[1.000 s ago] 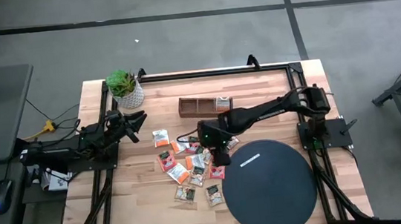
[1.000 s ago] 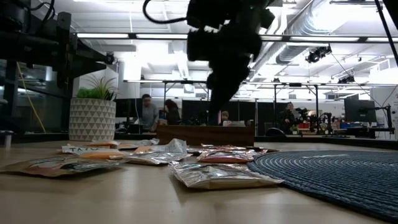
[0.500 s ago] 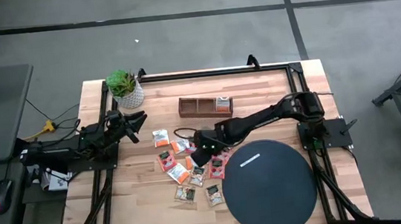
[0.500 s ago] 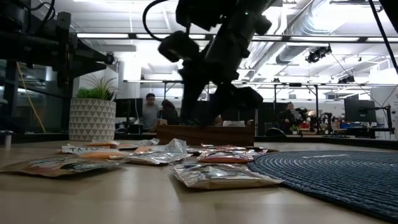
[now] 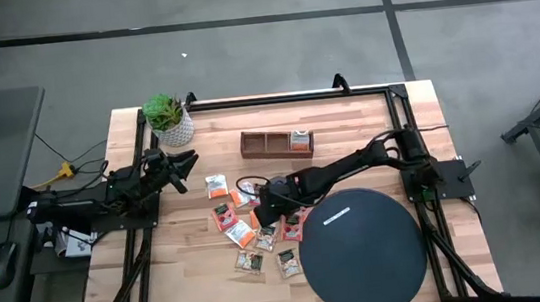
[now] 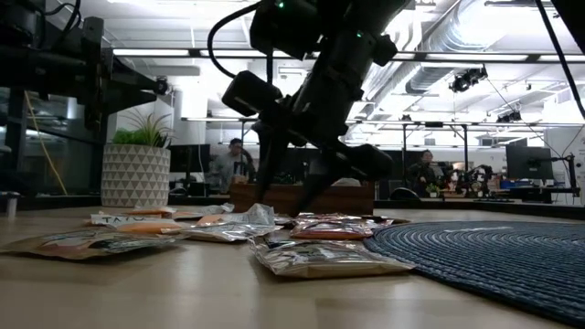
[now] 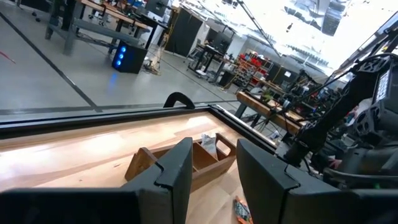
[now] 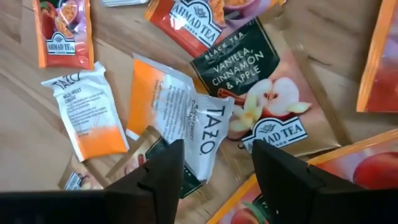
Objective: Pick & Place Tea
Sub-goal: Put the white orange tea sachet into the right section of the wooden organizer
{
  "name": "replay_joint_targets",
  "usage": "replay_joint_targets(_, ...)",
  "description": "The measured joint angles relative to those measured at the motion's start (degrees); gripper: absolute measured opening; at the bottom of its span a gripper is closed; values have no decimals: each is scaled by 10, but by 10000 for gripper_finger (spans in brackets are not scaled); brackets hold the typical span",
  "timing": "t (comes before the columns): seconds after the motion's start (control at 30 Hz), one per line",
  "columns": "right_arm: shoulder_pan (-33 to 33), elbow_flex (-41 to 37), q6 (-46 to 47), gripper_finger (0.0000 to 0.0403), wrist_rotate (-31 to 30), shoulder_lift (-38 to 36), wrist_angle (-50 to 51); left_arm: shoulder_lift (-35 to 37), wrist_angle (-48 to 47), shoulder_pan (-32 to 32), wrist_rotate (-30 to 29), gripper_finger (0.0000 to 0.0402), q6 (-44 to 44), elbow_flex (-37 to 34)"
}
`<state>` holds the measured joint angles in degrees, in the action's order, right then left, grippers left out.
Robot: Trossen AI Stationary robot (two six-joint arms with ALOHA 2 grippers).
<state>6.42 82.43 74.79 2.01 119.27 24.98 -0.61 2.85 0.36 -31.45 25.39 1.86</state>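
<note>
**At mid-table: tea pick pending**

On the table (image 5: 348, 123): disc (image 5: 364, 249), tray (image 5: 267, 145) with one sachet in its end compartment. Right gripper (image 5: 261, 208) low over the tea (image 5: 248, 229), fingers spread, grasping nothing. Left gripper (image 5: 189, 162) parked at left edge, part-open, unladen. Most sachets loose beside the disc, left to place. Crumpled white sachet (image 8: 196, 134) between the right fingers.

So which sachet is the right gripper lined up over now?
The white-and-orange Tazo sachet, crumpled and lying atop the others. It sits directly ahead of the open right gripper, unlike the flat dark Vanilla, Cinnamon & Apple sachet beside it.
</note>
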Motion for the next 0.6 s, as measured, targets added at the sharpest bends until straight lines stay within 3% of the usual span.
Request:
replay_joint_targets(0.43, 3, 49, 8, 194, 36, 56, -26, 0, 0, 0, 3, 123, 0, 0)
replay_joint_targets(0.6, 3, 57, 7, 175, 38, 64, -22, 0, 0, 0, 9, 124, 0, 0)
